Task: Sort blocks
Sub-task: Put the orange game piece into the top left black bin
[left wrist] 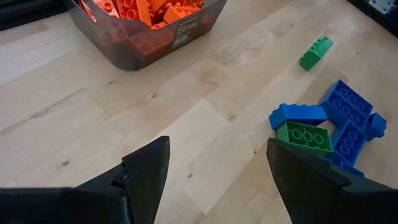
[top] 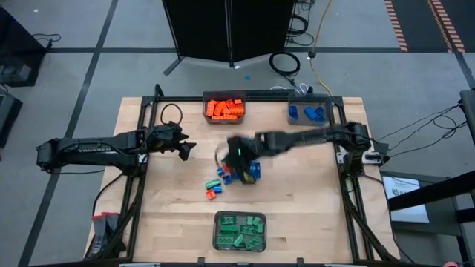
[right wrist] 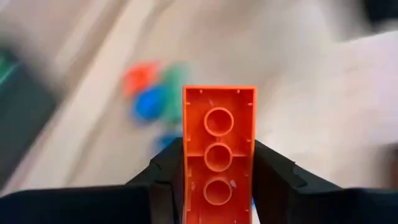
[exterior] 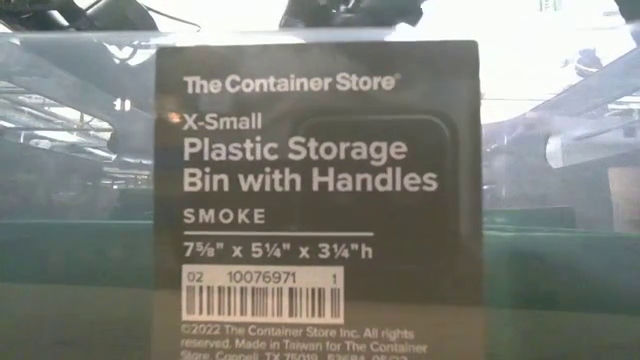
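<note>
Mostly, the low view is blocked by the label [exterior: 318, 200] of a smoke-grey translucent plastic storage bin, so the table is hidden there, with only dark parts of the arms and pale ceiling glare along the top. In the right wrist view the background is smeared; blurred patches of orange, blue and green are all that can be made out of the loose bricks.

Clamped between the right gripper [right wrist: 219, 180] fingers is an orange studded plastic brick [right wrist: 219, 149], its hollow underside facing the camera. From above, that gripper [top: 236, 150] hangs over the centre of the light wooden table [top: 178, 208], just above a small pile of blue, green and orange bricks [top: 236, 176]; only a bit of the held brick can be seen there.

The left gripper [left wrist: 214, 180] waits with its fingers spread wide and nothing between them, at the table's left side [top: 184, 145], apart from the pile.

Three grey bins sit on the wood: one holding orange bricks [top: 224, 109] at the far edge, one with blue bricks [top: 308, 113] at the far right, one with green bricks [top: 240, 231] at the near edge. Grey floor tiles, cables and a dark cabinet [top: 228, 30] surround the table.
</note>
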### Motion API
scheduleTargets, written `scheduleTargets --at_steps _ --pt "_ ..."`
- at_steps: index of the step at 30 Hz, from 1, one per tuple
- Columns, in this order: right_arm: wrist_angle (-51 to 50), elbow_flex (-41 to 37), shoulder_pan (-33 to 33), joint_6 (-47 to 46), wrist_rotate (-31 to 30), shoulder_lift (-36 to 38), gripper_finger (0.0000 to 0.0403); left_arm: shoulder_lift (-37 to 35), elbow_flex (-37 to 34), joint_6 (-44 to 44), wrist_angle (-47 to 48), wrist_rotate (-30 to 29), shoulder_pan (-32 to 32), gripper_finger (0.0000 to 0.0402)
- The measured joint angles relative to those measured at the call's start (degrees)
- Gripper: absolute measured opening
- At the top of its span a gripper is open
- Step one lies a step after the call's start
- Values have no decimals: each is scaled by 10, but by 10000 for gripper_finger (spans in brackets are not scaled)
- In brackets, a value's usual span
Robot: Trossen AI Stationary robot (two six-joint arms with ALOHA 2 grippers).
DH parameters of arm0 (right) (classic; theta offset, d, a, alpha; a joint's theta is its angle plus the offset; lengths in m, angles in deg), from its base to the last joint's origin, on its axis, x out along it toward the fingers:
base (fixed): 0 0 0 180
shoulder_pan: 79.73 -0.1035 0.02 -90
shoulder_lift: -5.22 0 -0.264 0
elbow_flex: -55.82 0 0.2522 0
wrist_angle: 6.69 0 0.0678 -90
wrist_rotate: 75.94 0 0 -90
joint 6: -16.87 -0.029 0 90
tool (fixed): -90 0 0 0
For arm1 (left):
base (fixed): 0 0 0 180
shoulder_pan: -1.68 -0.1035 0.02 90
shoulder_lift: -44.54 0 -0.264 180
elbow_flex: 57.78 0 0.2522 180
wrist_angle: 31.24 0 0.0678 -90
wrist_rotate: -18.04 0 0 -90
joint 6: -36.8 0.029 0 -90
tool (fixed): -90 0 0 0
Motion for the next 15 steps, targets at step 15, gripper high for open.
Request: scheduleTargets --at_steps 15 --pt "122 66 289 -212 -41 -7 115 0 0 -14 6 -8 0 270"
